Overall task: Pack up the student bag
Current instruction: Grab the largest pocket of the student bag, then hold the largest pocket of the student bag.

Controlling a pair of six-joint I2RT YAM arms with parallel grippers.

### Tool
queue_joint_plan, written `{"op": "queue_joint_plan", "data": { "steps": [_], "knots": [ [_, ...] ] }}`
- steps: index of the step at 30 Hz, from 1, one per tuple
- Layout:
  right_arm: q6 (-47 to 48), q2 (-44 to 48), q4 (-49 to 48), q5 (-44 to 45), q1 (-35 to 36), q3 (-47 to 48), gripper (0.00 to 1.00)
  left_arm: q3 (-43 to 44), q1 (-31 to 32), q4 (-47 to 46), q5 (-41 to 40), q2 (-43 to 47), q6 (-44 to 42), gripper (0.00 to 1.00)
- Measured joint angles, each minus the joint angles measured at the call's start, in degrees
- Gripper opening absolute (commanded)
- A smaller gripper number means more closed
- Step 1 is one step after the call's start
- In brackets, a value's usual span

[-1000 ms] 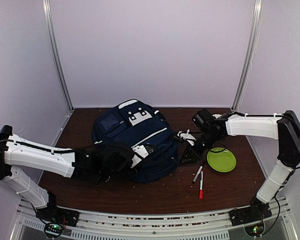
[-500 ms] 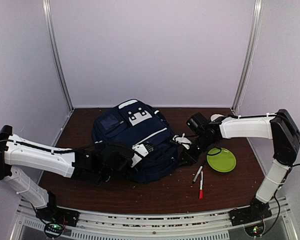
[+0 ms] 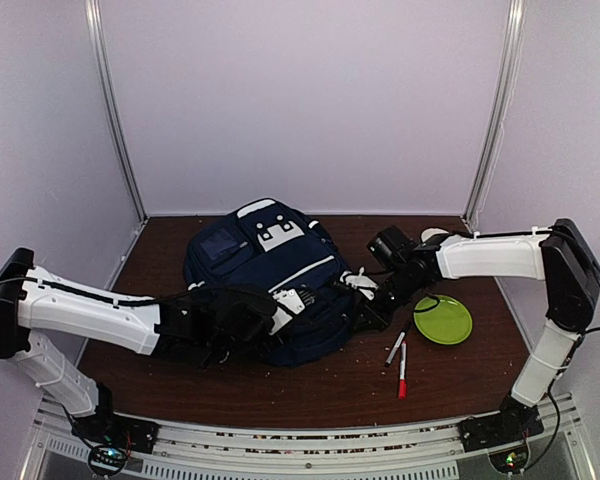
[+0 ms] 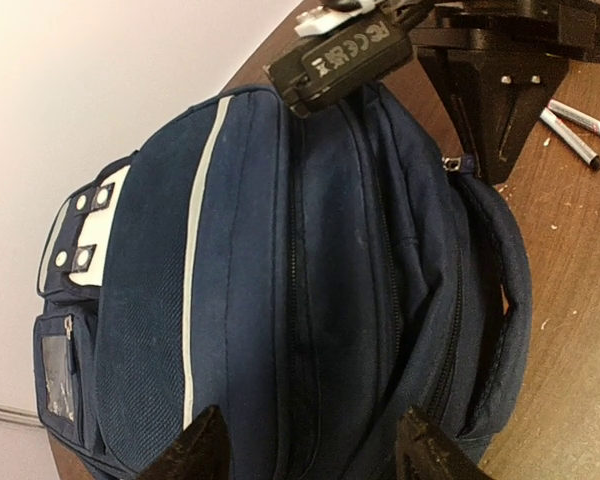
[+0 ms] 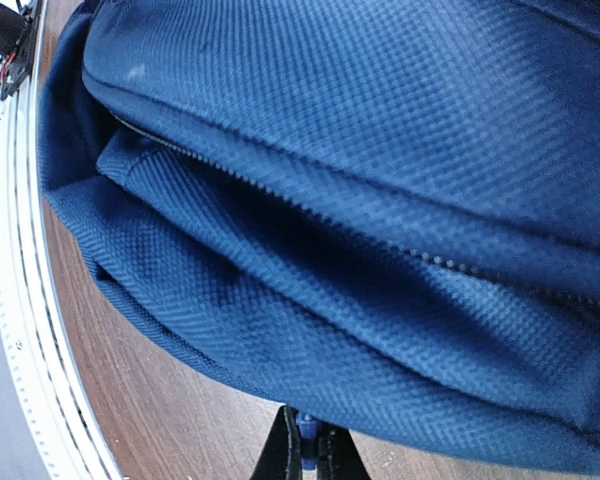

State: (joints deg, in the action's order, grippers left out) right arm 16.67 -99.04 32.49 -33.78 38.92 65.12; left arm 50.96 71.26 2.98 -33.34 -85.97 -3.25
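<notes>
The student bag (image 3: 265,265) lies in the middle of the table, navy blue with a white stripe and a white patch near its far end. My left gripper (image 3: 248,322) is at its near left end. In the left wrist view the bag (image 4: 280,280) fills the frame, and the left gripper (image 4: 312,448) stands open with its fingers on either side of the fabric. My right gripper (image 3: 368,310) presses against the bag's right side. The right wrist view shows the bag (image 5: 360,200) close up and the right gripper (image 5: 310,452) shut on a small blue zip tab (image 5: 308,434).
A green plate (image 3: 442,320) lies to the right of the bag. Two pens (image 3: 398,358) lie just in front of it, also seen in the left wrist view as pens (image 4: 572,132). Purple walls close in the back and both sides.
The right gripper has moved left against the bag's side and closed on the blue tab. The left gripper has opened a little wider and barely shifted.
</notes>
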Motion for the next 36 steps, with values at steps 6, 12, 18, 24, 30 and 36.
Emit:
{"op": "queue_joint_plan", "data": {
  "steps": [6,12,18,24,30,36],
  "knots": [
    [-0.1,2.6,0.6,-0.9,0.0,0.0,0.00,3.7,0.3,-0.3,1.7,-3.8,-2.5,0.67],
    [-0.1,5.8,1.1,-2.0,0.0,-0.2,0.00,9.2,1.3,-1.3,3.5,-9.8,-7.3,0.67],
    [-0.1,6.4,1.1,-2.3,0.0,-0.7,0.00,15.1,1.4,-1.4,2.1,-16.7,-10.5,0.66],
    [0.0,7.2,1.0,-2.9,0.0,-1.0,0.00,16.3,0.8,-1.7,-0.2,-19.9,-11.6,0.56],
    [0.0,7.5,0.8,-3.2,-0.1,-1.6,0.00,17.0,0.2,-1.6,-0.4,-20.9,-12.4,0.20],
    [0.1,7.5,0.7,-3.8,-1.3,-1.6,0.00,16.9,-0.1,-0.7,-0.2,-20.0,-12.7,0.00]
  ]
}}
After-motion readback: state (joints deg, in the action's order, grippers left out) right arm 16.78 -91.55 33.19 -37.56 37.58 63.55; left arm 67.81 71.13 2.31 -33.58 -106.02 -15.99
